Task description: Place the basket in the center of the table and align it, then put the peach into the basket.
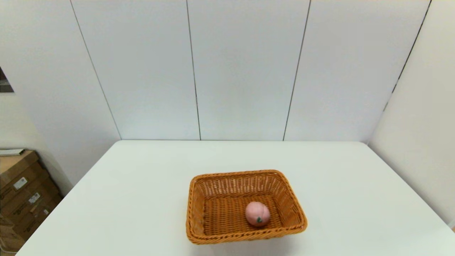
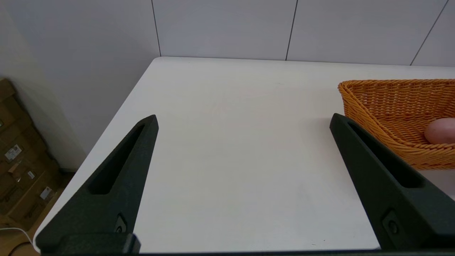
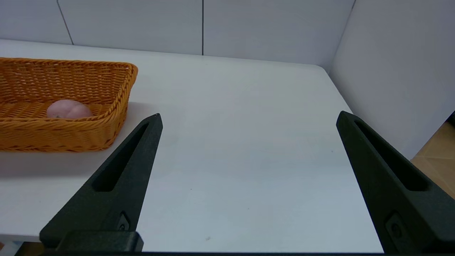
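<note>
- basket [image 1: 245, 206] sits on the table [image 1: 142, 199], near the front edge, roughly mid-width, a bit right of centre in the head view; long sides run about parallel to the table's front edge
- peach [image 1: 257, 213] lies inside the basket on the woven floor, toward the right-front part, leaf mark facing the camera; not touching the rim
- left gripper [image 2: 243, 122] parked low at the table's near left side, out of the head view; fingers [image 2: 117, 177] spread wide apart, nothing between them, only bare tabletop
- from the left wrist view the basket [image 2: 387, 106] shows off to the side past one finger, peach [image 2: 440, 131] partly cut by the frame edge
- right gripper [image 3: 249, 117] parked at the near right side, also out of the head view; fingers [image 3: 380, 167] wide apart, holding nothing
- right wrist view: basket [image 3: 71, 128] well apart from the gripper, peach [image 3: 69, 109] visible over the near rim
- nothing lies between either gripper and the basket
- cardboard boxes [image 1: 21, 192] stacked on the floor beyond the table's left edge, labels on them too small to read
- white panelled wall [image 1: 241, 67] behind the table, side wall [image 1: 419, 142] close along the right edge
</note>
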`<move>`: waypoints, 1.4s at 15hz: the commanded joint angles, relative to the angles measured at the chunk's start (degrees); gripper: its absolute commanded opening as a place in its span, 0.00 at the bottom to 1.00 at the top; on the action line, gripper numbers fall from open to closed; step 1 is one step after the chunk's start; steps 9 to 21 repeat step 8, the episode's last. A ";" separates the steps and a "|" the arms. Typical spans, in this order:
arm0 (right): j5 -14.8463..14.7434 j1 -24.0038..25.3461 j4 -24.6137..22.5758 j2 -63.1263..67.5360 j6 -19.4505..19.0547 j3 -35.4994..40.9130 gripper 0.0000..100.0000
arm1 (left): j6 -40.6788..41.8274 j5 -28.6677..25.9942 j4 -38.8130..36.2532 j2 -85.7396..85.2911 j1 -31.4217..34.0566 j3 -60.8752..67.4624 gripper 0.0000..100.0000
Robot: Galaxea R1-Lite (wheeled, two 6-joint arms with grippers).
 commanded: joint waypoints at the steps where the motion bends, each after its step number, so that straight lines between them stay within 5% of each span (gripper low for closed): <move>1: -0.17 0.05 -0.08 0.01 1.63 0.00 1.00 | -0.08 0.08 0.00 -0.11 0.00 0.00 1.00; 6: -0.53 0.05 -0.25 0.01 4.97 0.00 1.00 | -0.08 0.08 0.00 -0.11 0.00 0.00 1.00; 21: -0.53 0.05 -0.25 0.01 5.06 0.00 1.00 | -0.17 0.08 0.00 -0.11 0.00 0.00 1.00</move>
